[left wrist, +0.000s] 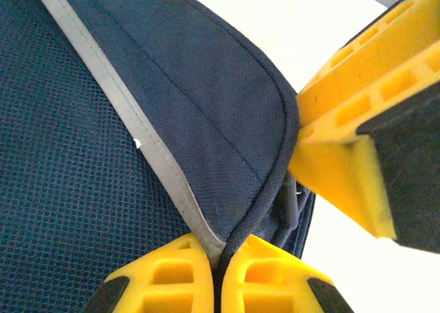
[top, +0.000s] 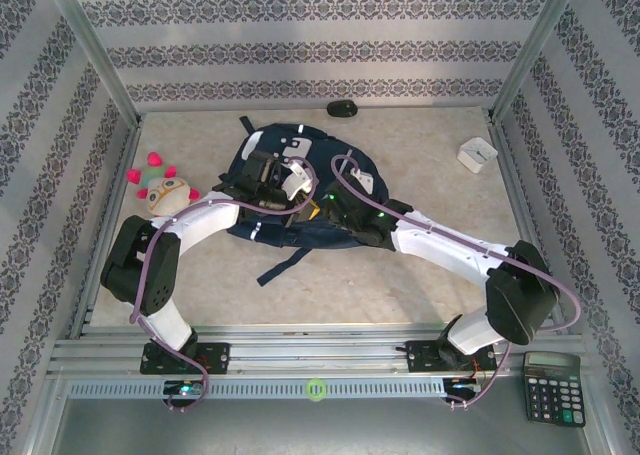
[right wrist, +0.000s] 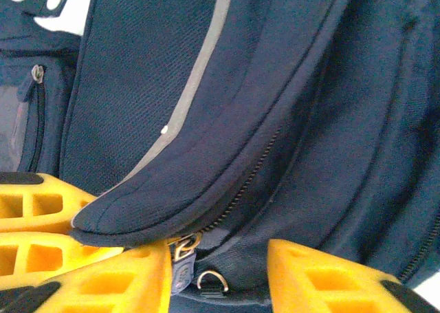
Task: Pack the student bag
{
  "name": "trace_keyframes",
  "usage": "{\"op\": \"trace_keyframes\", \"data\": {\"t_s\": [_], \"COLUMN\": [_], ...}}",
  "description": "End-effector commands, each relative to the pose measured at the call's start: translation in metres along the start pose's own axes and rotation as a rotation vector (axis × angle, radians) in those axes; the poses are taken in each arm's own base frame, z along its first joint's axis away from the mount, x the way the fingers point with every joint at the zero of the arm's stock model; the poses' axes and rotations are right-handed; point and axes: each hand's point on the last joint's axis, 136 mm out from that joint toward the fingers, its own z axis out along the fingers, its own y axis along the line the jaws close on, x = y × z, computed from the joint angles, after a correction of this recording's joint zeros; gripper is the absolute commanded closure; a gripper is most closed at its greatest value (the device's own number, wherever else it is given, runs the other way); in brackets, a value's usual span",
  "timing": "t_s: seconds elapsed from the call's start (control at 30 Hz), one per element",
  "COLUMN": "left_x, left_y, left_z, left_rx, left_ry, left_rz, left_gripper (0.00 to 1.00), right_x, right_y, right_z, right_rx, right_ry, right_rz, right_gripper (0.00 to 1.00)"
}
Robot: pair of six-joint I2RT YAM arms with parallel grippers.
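The student bag (top: pixel 290 175), navy with light stripes, lies in the middle of the table. My left gripper (left wrist: pixel 221 258) is shut on the piped edge of a bag flap (left wrist: pixel 227 120), beside a grey stripe (left wrist: pixel 124 100). My right gripper (right wrist: pixel 218 278) stands open low against the bag (right wrist: pixel 295 120), its fingers apart on either side of a zipper pull (right wrist: pixel 182 254) and a small metal ring (right wrist: pixel 212 280). The pull touches the left finger (right wrist: pixel 117 282). In the top view both grippers meet over the middle of the bag, left (top: pixel 306 205) and right (top: pixel 326 213).
A plush toy (top: pixel 166 193) with pink parts lies left of the bag. A white box (top: pixel 477 154) sits at the back right, a black object (top: pixel 342 107) by the back wall. A calculator (top: pixel 552 387) lies near the right base.
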Motion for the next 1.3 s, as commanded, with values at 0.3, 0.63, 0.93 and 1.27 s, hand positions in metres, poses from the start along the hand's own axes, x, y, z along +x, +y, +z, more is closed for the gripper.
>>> {"op": "trace_keyframes", "data": {"t_s": [0.3,0.63,0.93,1.27], "left_x": [-0.026,-0.03,-0.025,-0.028], "left_y": [-0.015,-0.016,-0.022,-0.023], "left_z": [-0.015,-0.012,-0.005,-0.005], "left_rx": [0.05,0.074,0.143,0.155], "left_ry": [-0.064,-0.103,-0.109,-0.109], "left_rz": [0.047,-0.052,-0.134,-0.129], "left_gripper": [1.0,1.0,1.0,1.0], "right_x": [0.0,-0.002,0.0,-0.008], "right_y": [-0.023,0.008,0.021,-0.003], "right_z": [0.009,-0.025,-0.005,0.008], "right_rx": [0.06,-0.127,-0.098,0.037], "right_ry": [-0.01,-0.013,0.025,0.0], "right_rz": [-0.006,0.057,-0.001,-0.044], "right_gripper": [0.61,0.45,0.42,0.7]}}
